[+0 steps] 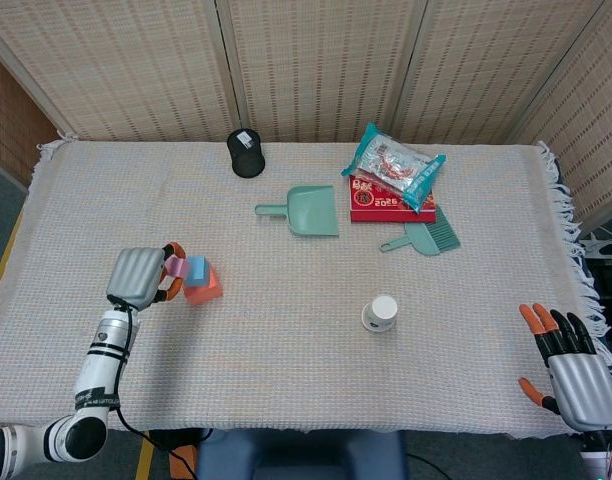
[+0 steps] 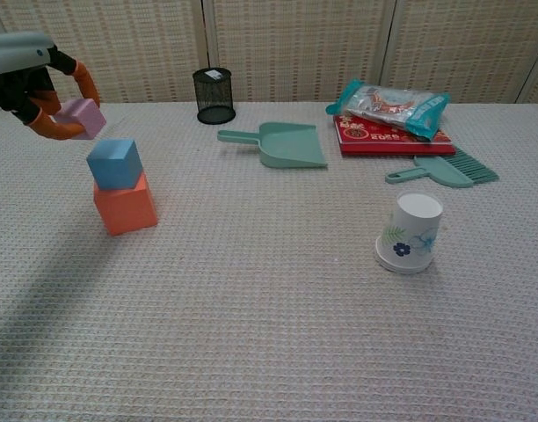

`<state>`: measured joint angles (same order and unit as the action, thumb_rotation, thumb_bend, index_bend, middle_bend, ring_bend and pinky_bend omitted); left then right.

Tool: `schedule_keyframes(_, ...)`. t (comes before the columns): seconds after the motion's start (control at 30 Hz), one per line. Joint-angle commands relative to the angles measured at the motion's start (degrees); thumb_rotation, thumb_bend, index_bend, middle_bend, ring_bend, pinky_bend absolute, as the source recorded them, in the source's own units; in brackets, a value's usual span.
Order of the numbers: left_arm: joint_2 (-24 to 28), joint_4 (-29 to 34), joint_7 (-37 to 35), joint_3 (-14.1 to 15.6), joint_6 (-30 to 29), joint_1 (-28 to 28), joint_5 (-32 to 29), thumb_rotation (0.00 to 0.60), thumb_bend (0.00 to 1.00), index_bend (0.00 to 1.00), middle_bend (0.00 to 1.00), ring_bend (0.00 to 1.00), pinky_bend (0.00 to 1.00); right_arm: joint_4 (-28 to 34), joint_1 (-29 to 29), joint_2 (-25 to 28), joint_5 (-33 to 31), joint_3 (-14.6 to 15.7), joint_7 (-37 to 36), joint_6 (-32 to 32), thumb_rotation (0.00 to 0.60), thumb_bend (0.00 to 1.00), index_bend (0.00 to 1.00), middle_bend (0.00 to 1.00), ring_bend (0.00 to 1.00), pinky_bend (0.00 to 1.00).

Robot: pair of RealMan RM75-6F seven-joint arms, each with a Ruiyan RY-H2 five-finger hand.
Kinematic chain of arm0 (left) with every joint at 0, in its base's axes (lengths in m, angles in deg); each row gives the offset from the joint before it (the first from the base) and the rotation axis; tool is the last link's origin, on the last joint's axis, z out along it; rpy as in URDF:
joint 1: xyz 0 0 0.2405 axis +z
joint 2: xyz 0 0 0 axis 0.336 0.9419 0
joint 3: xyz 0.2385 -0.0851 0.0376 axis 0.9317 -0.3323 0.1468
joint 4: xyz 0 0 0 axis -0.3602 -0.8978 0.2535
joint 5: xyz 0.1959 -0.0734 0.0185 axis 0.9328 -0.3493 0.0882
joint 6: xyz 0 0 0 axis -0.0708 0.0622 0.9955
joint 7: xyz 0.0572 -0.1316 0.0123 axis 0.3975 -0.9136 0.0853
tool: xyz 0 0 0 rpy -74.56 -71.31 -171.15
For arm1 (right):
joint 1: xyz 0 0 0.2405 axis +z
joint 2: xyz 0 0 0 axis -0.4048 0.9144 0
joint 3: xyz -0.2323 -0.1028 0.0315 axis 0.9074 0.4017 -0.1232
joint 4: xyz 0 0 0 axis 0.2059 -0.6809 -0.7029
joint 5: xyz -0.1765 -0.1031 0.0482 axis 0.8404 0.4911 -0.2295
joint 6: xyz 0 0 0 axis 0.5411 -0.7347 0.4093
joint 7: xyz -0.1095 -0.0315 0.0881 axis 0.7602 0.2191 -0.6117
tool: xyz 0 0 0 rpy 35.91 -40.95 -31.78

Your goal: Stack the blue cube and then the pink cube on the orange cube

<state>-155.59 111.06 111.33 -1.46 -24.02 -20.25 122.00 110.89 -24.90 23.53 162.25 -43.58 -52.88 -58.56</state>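
The blue cube [image 1: 196, 268] [image 2: 115, 163] sits on the orange cube [image 1: 208, 290] [image 2: 126, 207] at the table's left. My left hand [image 1: 141, 277] [image 2: 30, 74] pinches the pink cube [image 1: 174, 266] [image 2: 83, 118] in the air, just left of the blue cube and a little above its top. My right hand [image 1: 571, 362] hangs off the table's near right corner, fingers spread and holding nothing; only the head view shows it.
A white paper cup [image 1: 382, 313] [image 2: 411, 233] lies near the middle right. Further back are a green dustpan [image 1: 304, 211] [image 2: 282, 144], a black mesh pen holder [image 1: 246, 153] [image 2: 214, 96], a snack bag on a red box [image 1: 391, 180] [image 2: 393, 115] and a small green brush [image 1: 426, 237] [image 2: 443, 169].
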Motion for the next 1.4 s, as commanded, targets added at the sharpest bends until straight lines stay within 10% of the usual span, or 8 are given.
schedule_keyframes(0.03, -1.21, -0.92, 0.91, -0.13, -0.69, -1.06, -1.32, 0.6, 0.36, 0.58, 1.0, 1.0, 1.0, -0.04, 0.02, 0.12, 0.04, -0.02, -0.2, -0.01, 0.6, 0.11, 0.0, 0.0, 0.0, 0.0)
schedule_keyframes(0.97, -6.03, -5.5, 2.28, 0.55, -0.36, -5.74, -7.13, 0.6, 0.36, 0.49, 1.0, 1.0, 1.0, -0.12, 0.0, 0.73, 0.01, -0.12, -1.37, -0.26, 0.6, 0.11, 0.0, 0.0, 0.0, 0.0)
schedule_keyframes(1.4, -6.35, -6.02, 1.93, 1.09, -0.49, -6.25, -7.36, 0.6, 0.36, 0.3, 1.0, 1.0, 1.0, -0.01, -0.09, 0.84, -0.01, -0.16, -1.43, -0.45, 0.6, 0.11, 0.0, 0.0, 0.0, 0.0)
